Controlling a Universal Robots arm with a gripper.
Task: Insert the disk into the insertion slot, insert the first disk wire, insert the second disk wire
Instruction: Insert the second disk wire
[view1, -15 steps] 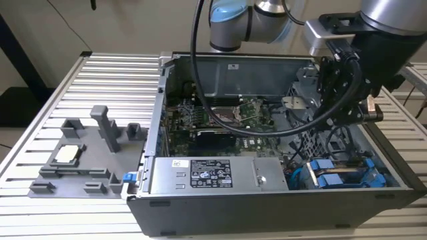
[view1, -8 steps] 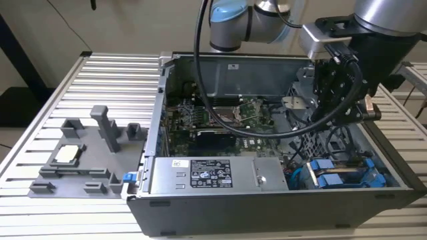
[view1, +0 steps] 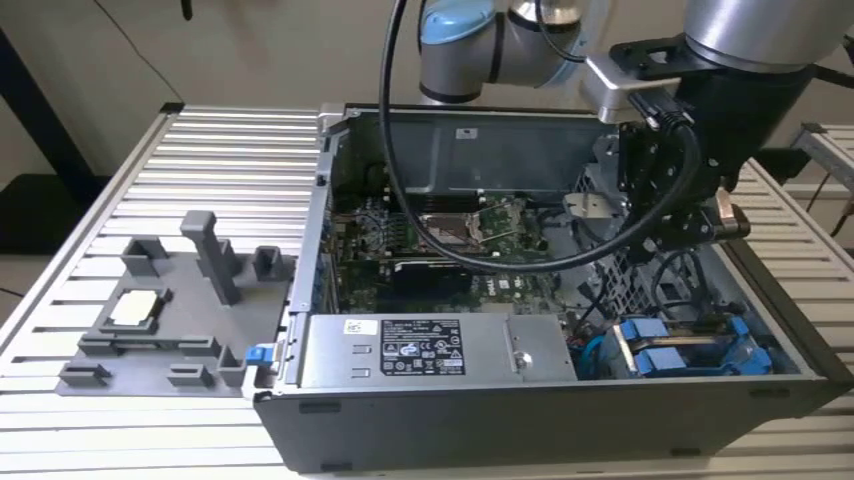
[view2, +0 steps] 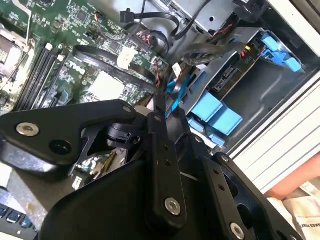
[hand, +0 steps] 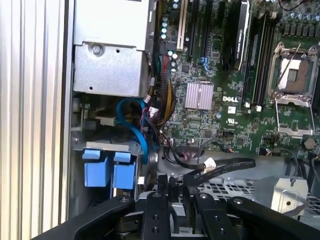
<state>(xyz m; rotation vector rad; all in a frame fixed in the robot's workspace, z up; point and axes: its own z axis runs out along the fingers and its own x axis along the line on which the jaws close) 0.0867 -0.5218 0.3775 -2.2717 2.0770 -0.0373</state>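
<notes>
The pincer (hand: 175, 184) was seen low inside the open case (view1: 534, 430), above the perforated cage (hand: 225, 189) and close to a bundle of wires. It was mostly closed, but it could not be told what it held, if anything. A black flat cable (hand: 225, 164) with a white label was lying just beside it, and a blue wire (hand: 136, 127) was curved near it. Contact with either could not be confirmed.

The arm (view1: 747, 60) was brought in from the exterior view's upper right. Its wrist was pointed downward into the case, toward the green board (view1: 441, 250).

The disk (view1: 678, 352) was found already seated in the slot (view2: 267, 87), in the corner of the case at the exterior view's lower right. Its blue tabs were near the power-supply box (view1: 427, 348). The case was placed on a ribbed surface (view1: 134, 160). A grey fixture (view1: 174, 300) was lying beside the case, at the exterior view's left.
</notes>
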